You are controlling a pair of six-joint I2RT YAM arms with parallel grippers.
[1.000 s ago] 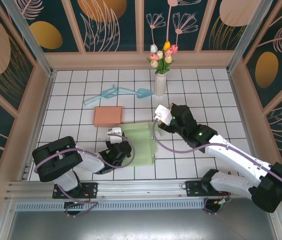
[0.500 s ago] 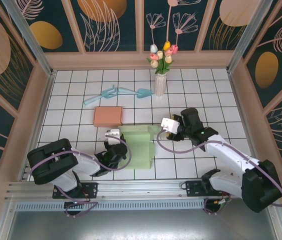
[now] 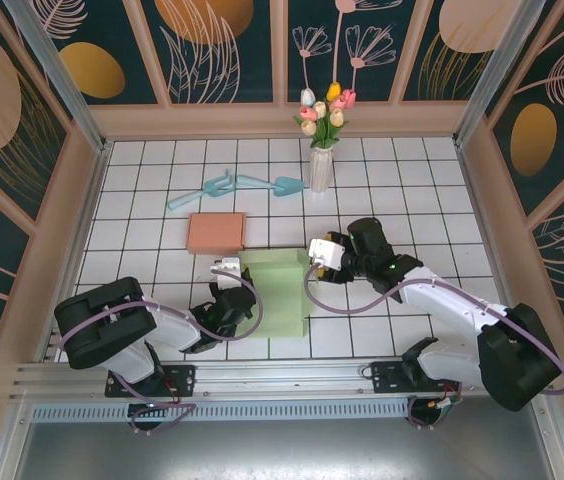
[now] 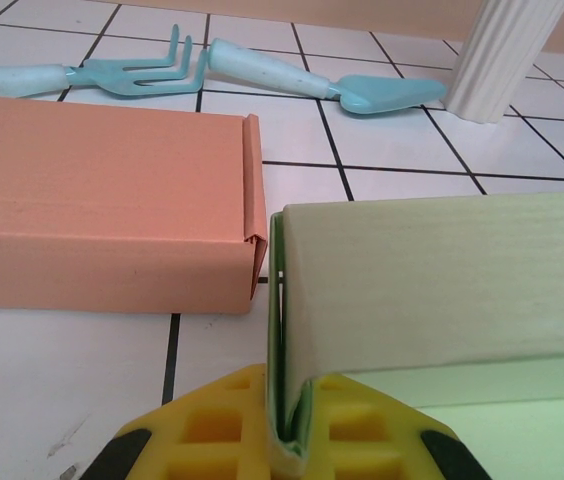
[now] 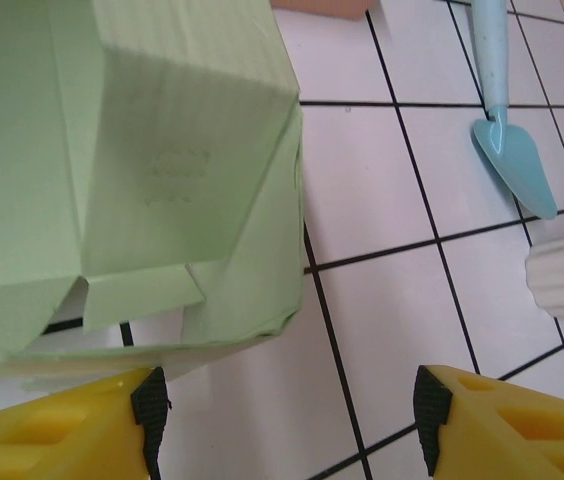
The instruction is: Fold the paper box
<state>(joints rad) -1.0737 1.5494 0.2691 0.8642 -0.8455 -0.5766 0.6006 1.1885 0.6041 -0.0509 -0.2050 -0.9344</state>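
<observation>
Pale green paper box (image 3: pixel 277 290) lies low-centre in top view on the white tiled counter (image 3: pixel 412 180), part-folded.

Left hand (image 3: pixel 246 300) sits at the box's left edge, clamped tight on it. Left wrist view: left hand (image 4: pixel 287 440) at btm centre, yellow pads pinching a doubled green wall. The rest of the box (image 4: pixel 442 280) runs off to frame right.

Right hand (image 3: pixel 310 266) is by the box's upper-right corner, fingers spread wide, nothing btwn them. Right wrist view: hand (image 5: pixel 282 430) w/ yellow fingertips in btm-left and btm-right corners, bare tile btwn. The box (image 5: pixel 162 150) takes the upper left, w/ loose flaps and a crumpled corner just above the btm-left fingertip; can't tell if they touch.

Other items:
- Closed salmon cardboard box (image 3: pixel 215 232) is just up-left of the green one. In left wrist view (image 4: pixel 102 200) its corner sits just beside the green wall.
- Teal plastic hand fork (image 3: pixel 202 192) and teal plastic trowel (image 3: pixel 272 185) lie higher in frame, roughly end to end. Both show along the top of left wrist view (fork (image 4: pixel 112 75), trowel (image 4: pixel 332 85)); the trowel blade is at upper right of right wrist view (image 5: pixel 507 150).
- White ribbed vase (image 3: pixel 320 170) w/ pastel tulips stands just right of the trowel; its base is at top right of left wrist view (image 4: pixel 507 55).
</observation>
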